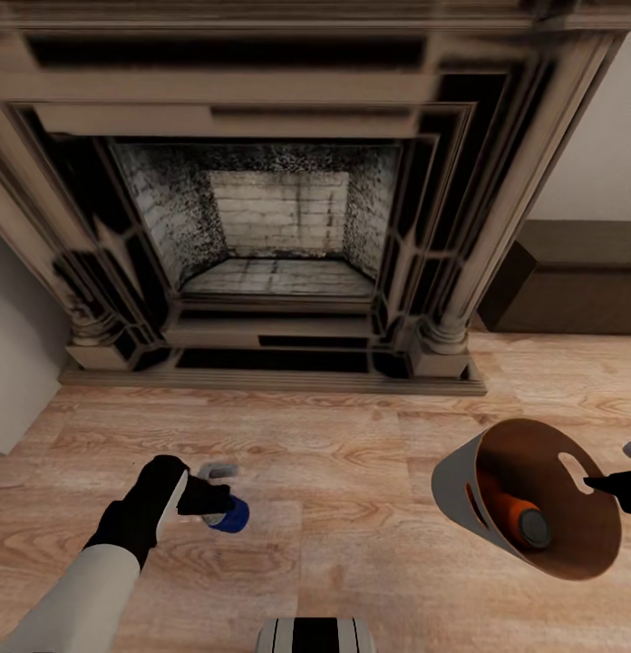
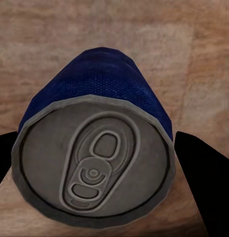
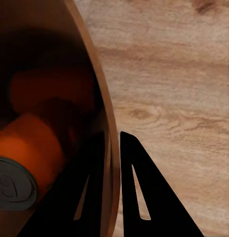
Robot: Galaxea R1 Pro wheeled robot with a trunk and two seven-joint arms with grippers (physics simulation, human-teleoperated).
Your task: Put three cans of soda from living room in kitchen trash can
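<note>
Judging from the pictures, the task is well advanced: at least one orange can (image 1: 517, 517) already lies inside the bin (image 1: 461, 481), and a second orange shape seems to be made out behind it in the right wrist view, though dimly. The blue can (image 1: 232, 515) is held by the left gripper (image 1: 209, 501), its jaws closed against the can's sides, at about seven o'clock in the head view. The bin, tilted at four o'clock, is gripped at its rim by the right gripper (image 3: 113, 148). Dropping the blue can in and carrying the bin from the fireplace (image 1: 279, 227) to the kitchen are left.
</note>
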